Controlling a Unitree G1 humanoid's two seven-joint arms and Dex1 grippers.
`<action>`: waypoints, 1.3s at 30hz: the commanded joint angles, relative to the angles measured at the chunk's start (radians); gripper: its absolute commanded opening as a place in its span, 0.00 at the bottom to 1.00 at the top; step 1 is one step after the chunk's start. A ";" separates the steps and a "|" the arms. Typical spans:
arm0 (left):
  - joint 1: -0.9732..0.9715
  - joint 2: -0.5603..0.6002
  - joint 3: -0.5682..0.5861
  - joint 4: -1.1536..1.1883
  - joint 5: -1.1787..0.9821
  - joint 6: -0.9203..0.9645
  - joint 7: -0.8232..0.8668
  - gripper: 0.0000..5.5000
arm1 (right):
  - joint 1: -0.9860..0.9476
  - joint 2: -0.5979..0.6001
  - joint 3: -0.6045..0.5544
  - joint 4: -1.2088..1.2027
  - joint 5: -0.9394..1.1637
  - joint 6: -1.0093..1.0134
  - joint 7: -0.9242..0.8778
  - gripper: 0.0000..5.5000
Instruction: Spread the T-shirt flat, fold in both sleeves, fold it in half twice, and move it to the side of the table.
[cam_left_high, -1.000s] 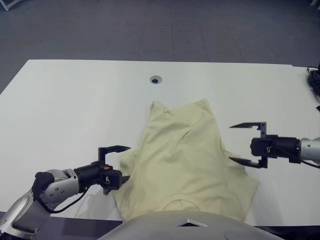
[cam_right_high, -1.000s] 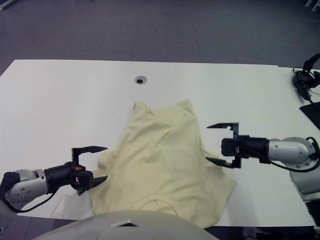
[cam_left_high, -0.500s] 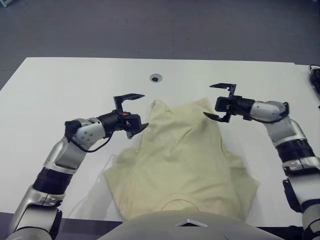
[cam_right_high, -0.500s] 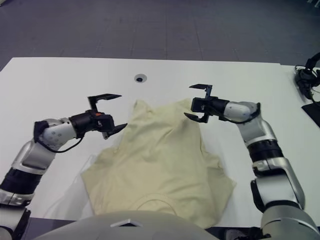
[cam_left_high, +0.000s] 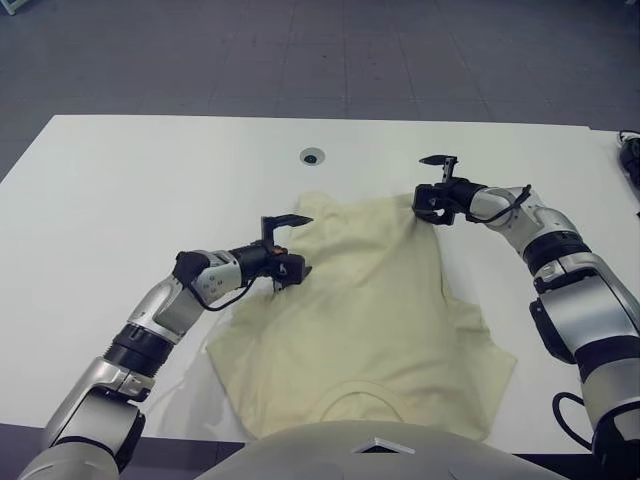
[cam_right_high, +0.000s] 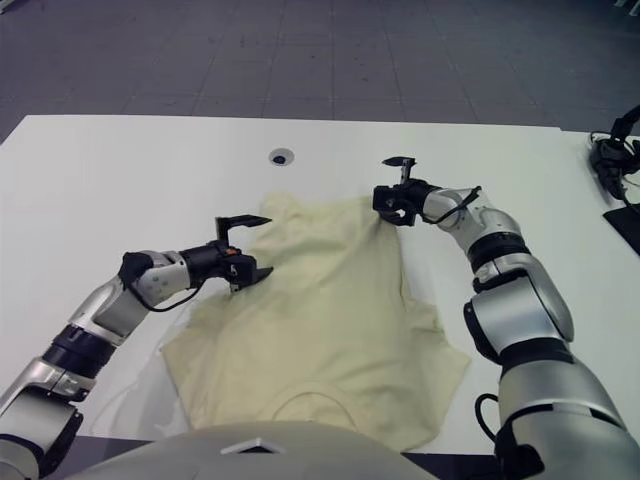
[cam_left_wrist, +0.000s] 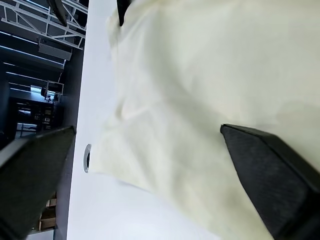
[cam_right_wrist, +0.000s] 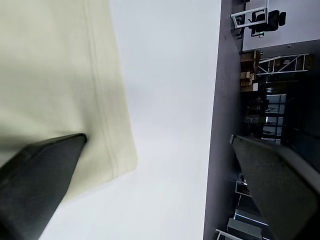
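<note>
Surface: white, rectangular, plain top.
1. T-shirt: pale yellow, rumpled, lying near the middle; collar at the near edge, hem pointing away.
2. Grommet hole: round, set in the top just beyond the hem.
3. Black cables: at the right edge, well apart from the shirt.

T-shirt: pale yellow cloth, matt, soft, creased. Hem: two parallel rows of stitching. Tabletop: white, hard, smooth, faint sheen. Ring set in tabletop hole: grey, metal-looking. Left tool, right tool: black, matt, plastic-looking; fingers flat-faced, slightly grainy. Floor: grey tiles, dull, joints visible.
</note>
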 joint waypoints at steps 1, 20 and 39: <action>0.100 0.066 0.001 0.005 0.032 0.027 -0.032 0.98 | 0.043 -0.045 0.021 0.028 -0.030 0.046 0.020 0.98; -0.051 -0.065 0.019 0.089 0.058 0.070 0.075 0.98 | 0.145 -0.019 -0.212 -0.267 0.228 -0.077 -0.088 0.98; -0.029 -0.060 0.127 -0.024 -0.058 0.093 0.105 0.98 | 0.383 -0.092 -0.157 -0.570 0.226 0.055 0.272 0.98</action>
